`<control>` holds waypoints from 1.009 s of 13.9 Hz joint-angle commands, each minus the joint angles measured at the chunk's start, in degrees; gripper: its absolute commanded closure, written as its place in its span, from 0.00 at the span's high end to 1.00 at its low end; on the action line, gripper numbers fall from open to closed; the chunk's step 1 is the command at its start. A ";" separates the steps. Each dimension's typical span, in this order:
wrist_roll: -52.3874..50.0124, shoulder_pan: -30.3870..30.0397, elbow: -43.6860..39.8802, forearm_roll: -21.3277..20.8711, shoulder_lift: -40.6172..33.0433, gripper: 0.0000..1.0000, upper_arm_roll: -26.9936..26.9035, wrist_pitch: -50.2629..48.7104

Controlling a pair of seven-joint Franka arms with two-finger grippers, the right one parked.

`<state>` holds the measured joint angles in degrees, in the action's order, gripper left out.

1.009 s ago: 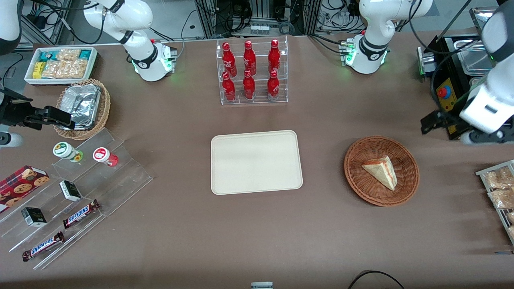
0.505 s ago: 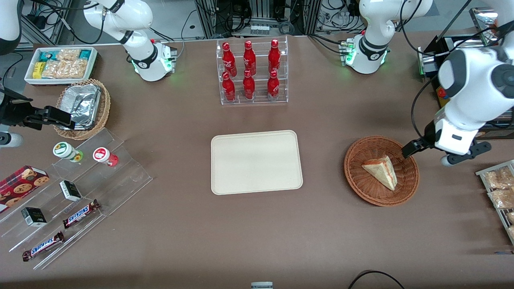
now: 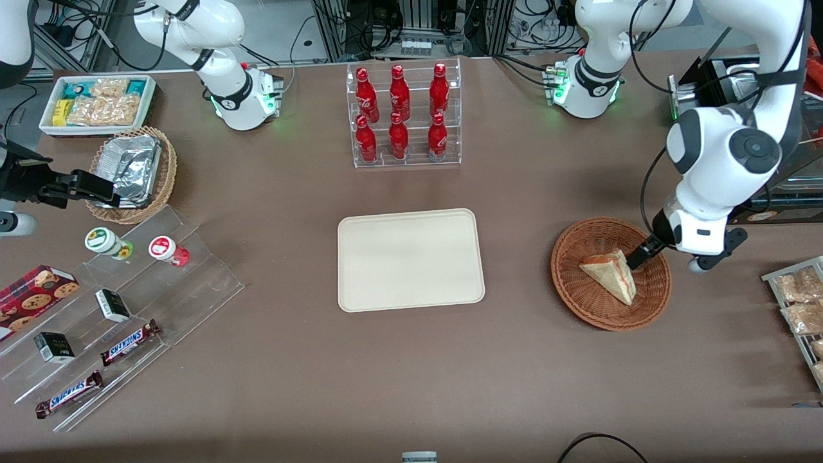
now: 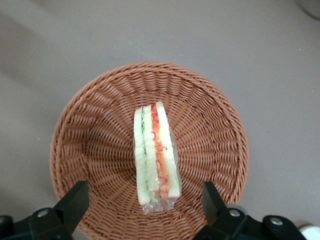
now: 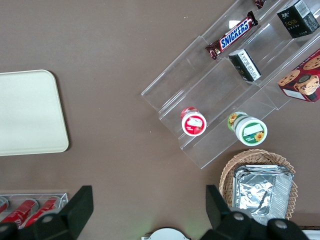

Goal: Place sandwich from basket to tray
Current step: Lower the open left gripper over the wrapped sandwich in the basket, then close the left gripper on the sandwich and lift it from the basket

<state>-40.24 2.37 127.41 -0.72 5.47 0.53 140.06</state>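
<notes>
The sandwich [image 3: 609,275] is a pale wedge in clear wrap and lies in the round reddish-brown wicker basket [image 3: 578,302], toward the working arm's end of the table. My left gripper [image 3: 643,257] is open and hangs high above the basket and the sandwich, not touching either. In the left wrist view the sandwich [image 4: 155,155] shows its green and red filling stripes in the basket [image 4: 90,130], and the open gripper [image 4: 144,205] has a finger on each side of its near end. The cream tray [image 3: 410,259] lies flat at mid-table, bare.
A clear rack of red bottles [image 3: 404,116] stands farther from the front camera than the tray. A wire rack of snack packets [image 3: 800,308] and a black machine [image 3: 726,96] are near the working arm. Acrylic steps with snacks [image 3: 122,302], a foil basket [image 3: 132,170] and a white bin [image 3: 99,103] lie toward the parked arm's end.
My left arm has swung in from the table's end and lowered. The gripper has gone from outside the basket to high above it and the sandwich. The sandwich has not moved.
</notes>
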 commanded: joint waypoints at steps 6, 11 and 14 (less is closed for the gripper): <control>-3.44 0.45 1.00 -0.33 6.04 1.00 0.61 7.07; -3.44 0.45 1.53 -0.33 7.71 1.00 0.79 7.77; -3.53 0.45 2.41 -0.33 7.89 1.00 0.79 7.86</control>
<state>-42.36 2.67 128.47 -0.72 13.54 1.17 146.49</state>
